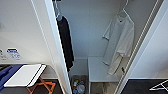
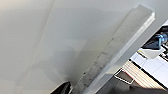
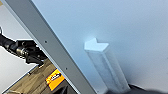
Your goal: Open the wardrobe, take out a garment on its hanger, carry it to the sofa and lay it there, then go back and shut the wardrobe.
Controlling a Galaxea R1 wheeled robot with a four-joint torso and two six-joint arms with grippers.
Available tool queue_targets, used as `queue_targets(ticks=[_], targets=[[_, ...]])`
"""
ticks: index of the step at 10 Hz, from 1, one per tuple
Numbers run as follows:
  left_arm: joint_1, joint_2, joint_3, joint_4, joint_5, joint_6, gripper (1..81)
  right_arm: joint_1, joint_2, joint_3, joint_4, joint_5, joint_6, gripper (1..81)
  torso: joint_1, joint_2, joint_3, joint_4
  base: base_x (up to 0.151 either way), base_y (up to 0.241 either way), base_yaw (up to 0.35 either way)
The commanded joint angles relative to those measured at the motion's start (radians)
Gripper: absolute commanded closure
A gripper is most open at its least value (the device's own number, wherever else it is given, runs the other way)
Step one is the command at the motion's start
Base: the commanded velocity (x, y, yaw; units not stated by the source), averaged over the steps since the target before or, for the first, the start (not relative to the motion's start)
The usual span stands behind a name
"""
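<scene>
Standing wide open, the tall white wardrobe [image 1: 52, 37] has both plain doors swung outward, so its inside is bared for reaching in; the white short-sleeved T-shirt [image 1: 120, 42] hangs at the right of the compartment on its thin white hanger [image 1: 124, 10], hooked near the top, above a white inner shelf [image 1: 100, 70]; a black long-sleeved top [image 1: 65, 42] hangs at the left, just behind the left door's edge.

In the left wrist view the camera sits close against a white door face, beside the raised bar of a vertical white door handle [image 2: 117, 50]; in the right wrist view the other small white handle [image 3: 106, 67] rises from its door panel; this closeness suggests, as a judgement, that each arm is held out at its own door, keeping it apart; both pincers are released. The opening step looks done; the garment is not yet taken.
</scene>
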Motion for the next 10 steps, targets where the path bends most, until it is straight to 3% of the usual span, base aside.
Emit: queue_targets(ticks=[1,10], targets=[[0.037,-0.003,0.135,-0.007,-0.318,-0.038,1.0,-0.061,0.024,0.127,0.029,-0.063,0.072,1.0,0.0,0.0,0.0,0.0,0.0,0.0,0.0],[0.063,-0.054,0.132,-0.004,-0.344,-0.037,1.0,-0.086,-0.039,0.145,0.029,-0.062,0.074,1.0,0.0,0.0,0.0,0.0,0.0,0.0,0.0]])
